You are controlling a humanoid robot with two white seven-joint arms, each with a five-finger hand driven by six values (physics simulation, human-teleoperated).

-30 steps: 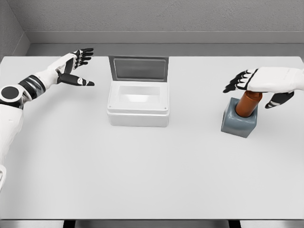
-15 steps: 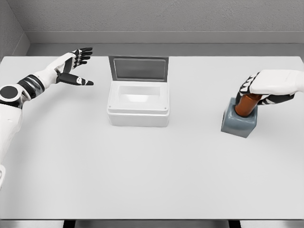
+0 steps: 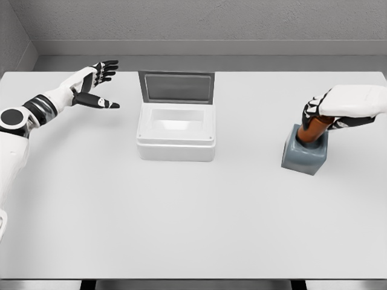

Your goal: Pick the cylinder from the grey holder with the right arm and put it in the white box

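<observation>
A brown cylinder (image 3: 314, 130) stands in the grey holder (image 3: 305, 155) at the right of the table, leaning slightly right. My right hand (image 3: 329, 113) comes in from the right edge and is shut on the cylinder's upper part, hiding its top. The white box (image 3: 176, 130) sits at the table's middle back, its grey lid (image 3: 176, 87) standing open behind it. My left hand (image 3: 97, 84) hovers over the far left of the table with spread fingers, holding nothing.
The white table (image 3: 193, 217) stretches wide in front of the box and the holder. A grey wall runs behind the table's far edge.
My right hand dropped from above the cylinder and curled its fingers around it. The cylinder now sits a little higher in the holder. The left arm stayed put.
</observation>
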